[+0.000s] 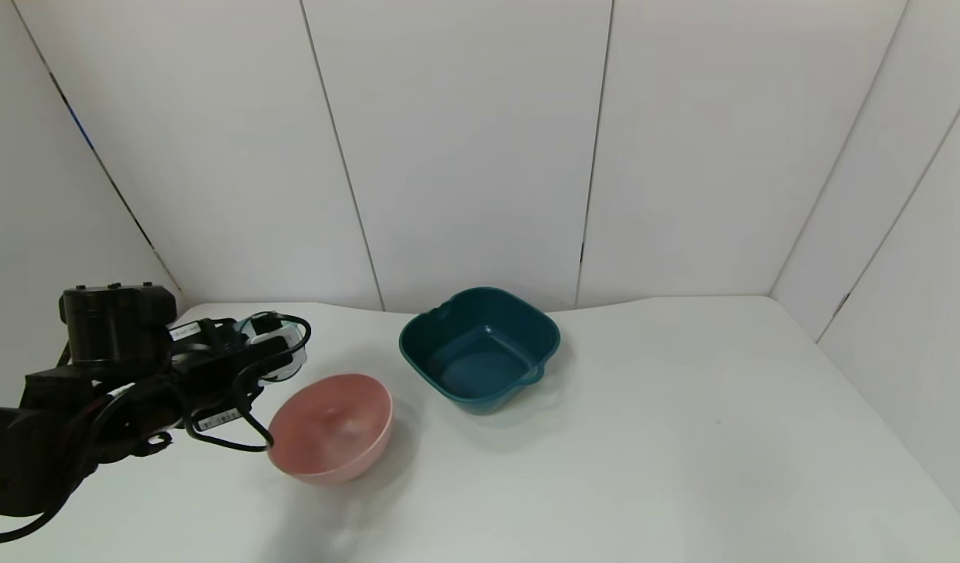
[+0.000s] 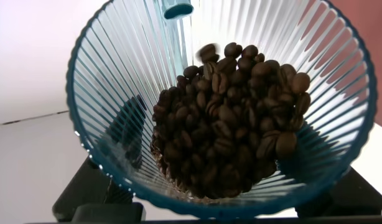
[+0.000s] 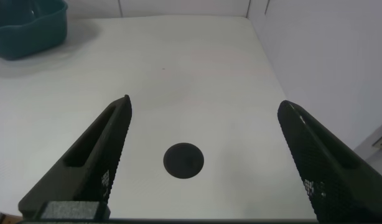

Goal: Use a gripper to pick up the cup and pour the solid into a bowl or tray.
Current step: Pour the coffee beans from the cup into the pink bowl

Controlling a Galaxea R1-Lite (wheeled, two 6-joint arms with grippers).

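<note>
Left wrist view: the cup [image 2: 222,106] is seen tipped, with the solid [image 2: 231,124] piled toward the rim but apparently all inside, no beans seen falling. In the head view the cup [image 1: 281,352] is clamped in the left gripper [image 1: 273,356], lifted off the table [image 1: 683,438], just beside the far-left rim of the pink bowl [image 1: 331,426]. No beans are made out in the bowl from the head view, w/ a blurred interior. Progress, as judged: pick-up done, carry nearly done, pour barely begun; tilt to be increased and the cup mouth brought over the bowl.

Room: the teal basin [image 1: 480,348] sits to the right of the bowl, apart from it; the back wall is close behind the cup, so tipping toward the bowl is the freer direction. Loose cables hang near the bowl rim, a snag risk. The right gripper [image 3: 203,162] is held spread wide w/ nothing in it, over bare table near its right edge, well apart from the bowls.
</note>
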